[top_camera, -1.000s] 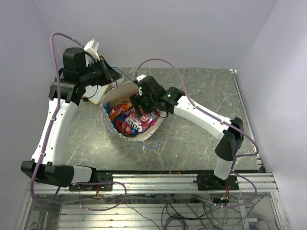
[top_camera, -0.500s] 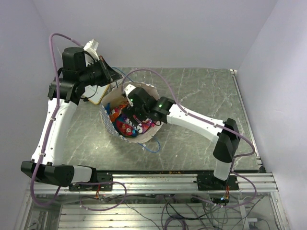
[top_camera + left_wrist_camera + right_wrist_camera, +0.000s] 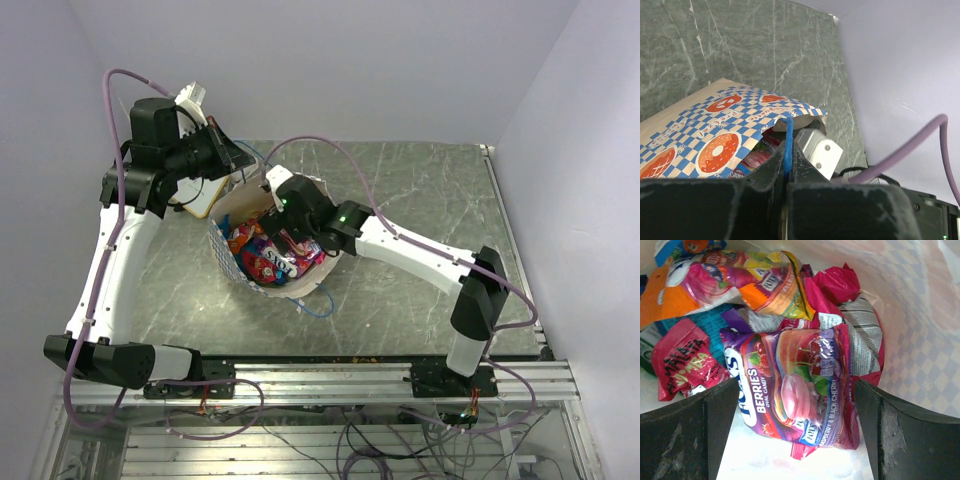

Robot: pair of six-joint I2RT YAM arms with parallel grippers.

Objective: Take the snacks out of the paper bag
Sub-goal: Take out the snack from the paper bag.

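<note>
Inside the paper bag (image 3: 236, 203), right claw (image 3: 796, 426) straddles snacks (image 3: 790, 382).

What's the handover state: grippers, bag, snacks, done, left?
Left gripper: shut on the blue cord handle at the mouth of the paper bag.
Right gripper: open, inside the bag, one finger on each side of the purple berries packet, not closed on it.
Snacks: the orange packet, the small red packet and the rest lie in the bag; none shows on the table.
Done: bag held, right gripper placed over a packet.
Left: grasp and lift out every packet.
</note>
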